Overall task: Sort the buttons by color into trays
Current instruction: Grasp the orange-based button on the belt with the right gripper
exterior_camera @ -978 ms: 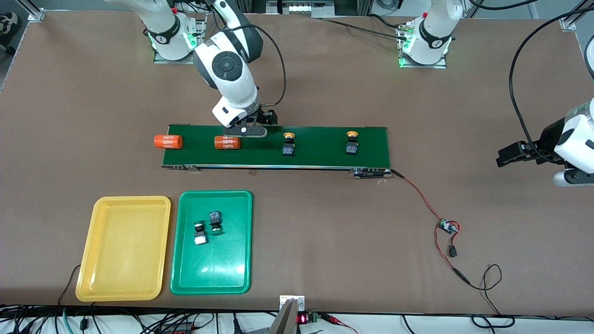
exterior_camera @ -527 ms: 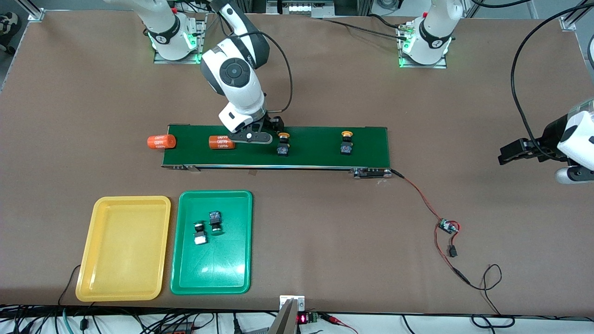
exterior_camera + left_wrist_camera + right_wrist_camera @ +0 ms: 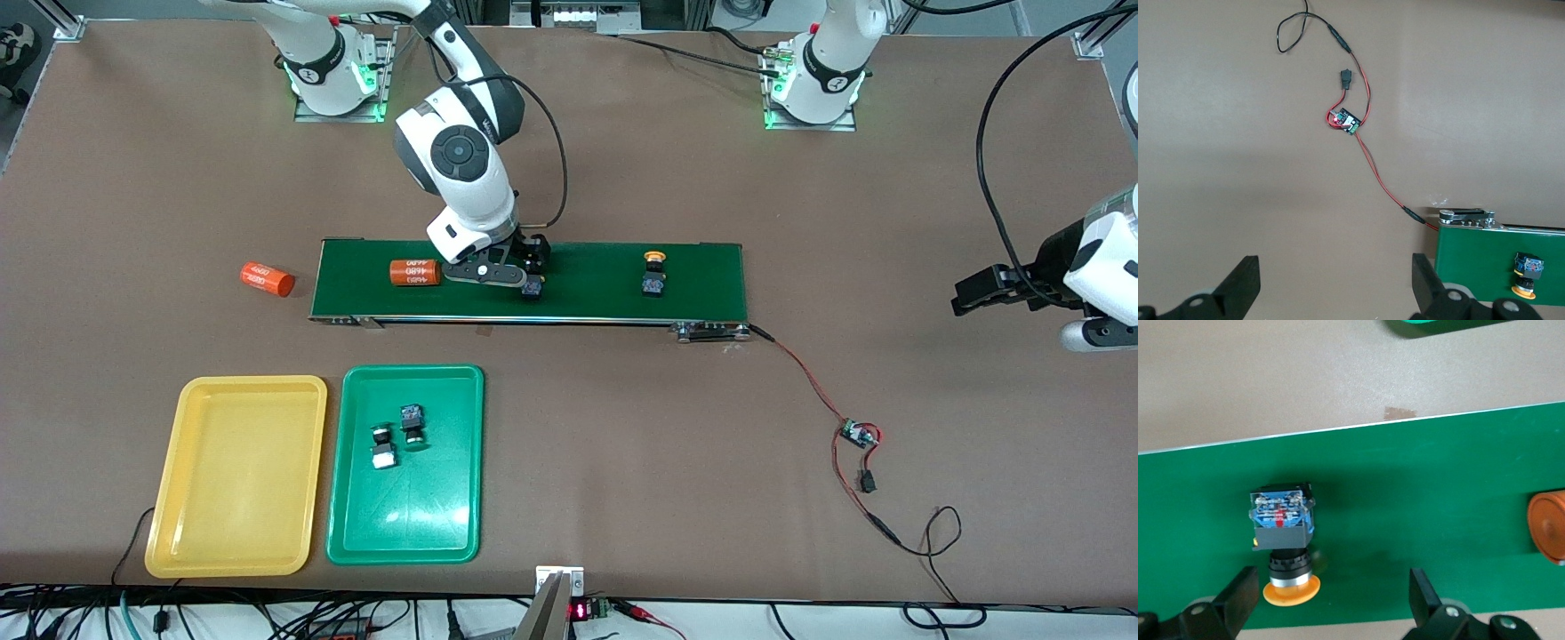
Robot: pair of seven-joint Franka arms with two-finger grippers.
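Two yellow buttons (image 3: 653, 274) on belt (image 3: 693, 284), two in green tray (image 3: 444, 533).

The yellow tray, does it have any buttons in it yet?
No, the yellow tray lies bare, while two buttons sit in the green tray.

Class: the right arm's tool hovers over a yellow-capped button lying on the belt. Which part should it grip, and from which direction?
Probably the boxy body of the yellow-capped button, from straight above. It lies on its side on the belt, so its flat sides face the open right tool; the round cap would likely slip.
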